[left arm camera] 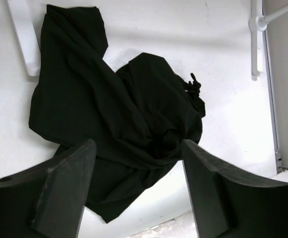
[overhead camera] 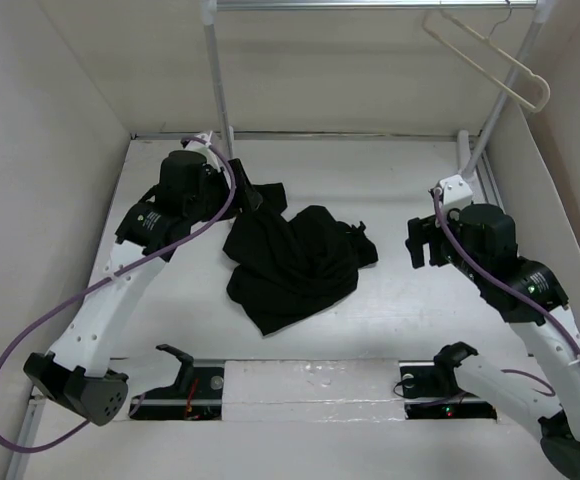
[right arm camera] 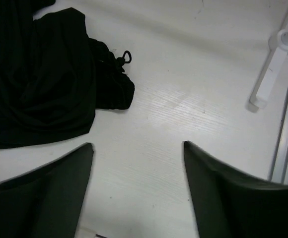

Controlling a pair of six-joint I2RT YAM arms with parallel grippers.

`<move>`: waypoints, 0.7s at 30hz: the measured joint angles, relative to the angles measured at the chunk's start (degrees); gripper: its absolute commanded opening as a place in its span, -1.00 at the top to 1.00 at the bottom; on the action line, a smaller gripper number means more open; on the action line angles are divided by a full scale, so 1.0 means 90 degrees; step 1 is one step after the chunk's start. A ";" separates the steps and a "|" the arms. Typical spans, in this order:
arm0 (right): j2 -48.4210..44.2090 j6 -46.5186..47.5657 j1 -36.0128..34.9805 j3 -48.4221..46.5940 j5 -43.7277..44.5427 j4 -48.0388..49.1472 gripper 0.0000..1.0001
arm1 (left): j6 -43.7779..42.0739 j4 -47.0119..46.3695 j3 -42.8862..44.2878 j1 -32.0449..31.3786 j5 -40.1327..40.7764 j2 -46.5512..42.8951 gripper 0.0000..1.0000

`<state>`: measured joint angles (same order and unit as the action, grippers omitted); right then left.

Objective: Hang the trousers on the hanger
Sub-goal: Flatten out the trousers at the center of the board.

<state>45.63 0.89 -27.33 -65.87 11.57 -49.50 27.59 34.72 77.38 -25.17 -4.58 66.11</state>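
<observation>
the trousers point(overhead camera: 295, 265) are lying crumpled on the tabletop point(overhead camera: 410, 310), not yet lifted, so the first grasp is looking like the step in hand. the left gripper point(left arm camera: 138, 148) is hovering spread and empty over the trousers' far left part. the right gripper point(right arm camera: 138, 146) is hanging spread and empty to the right of the trousers. the hanger point(overhead camera: 490, 60) is dangling from the rail point(overhead camera: 370, 5) well beyond the trousers, to their right. the next move is probably calling for the left gripper to descend and pinch the cloth.

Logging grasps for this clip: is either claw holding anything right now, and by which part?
Nothing is held. Both are open: the left claw hangs above the crumpled trousers, the right claw above bare table beside them.
</observation>
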 measured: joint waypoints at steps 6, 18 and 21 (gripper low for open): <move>0.0250 0.0138 0.0000 0.0000 -0.0129 -0.0002 1.00 | 0.0316 -0.0070 -0.0073 0.0262 0.0216 -0.0136 -0.43; 0.1158 0.0379 0.0886 0.0867 -0.1059 0.1214 -0.35 | 0.1280 -0.0716 -0.2098 0.1557 0.0852 0.0294 -0.45; 0.1870 0.0381 0.1110 0.1282 -0.1588 0.1785 -0.35 | 0.1426 -0.1100 -0.2873 0.1982 0.0738 0.0928 -0.48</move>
<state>62.46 4.32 -17.34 -54.33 -2.72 -33.43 40.42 24.82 51.53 -7.33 2.07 74.46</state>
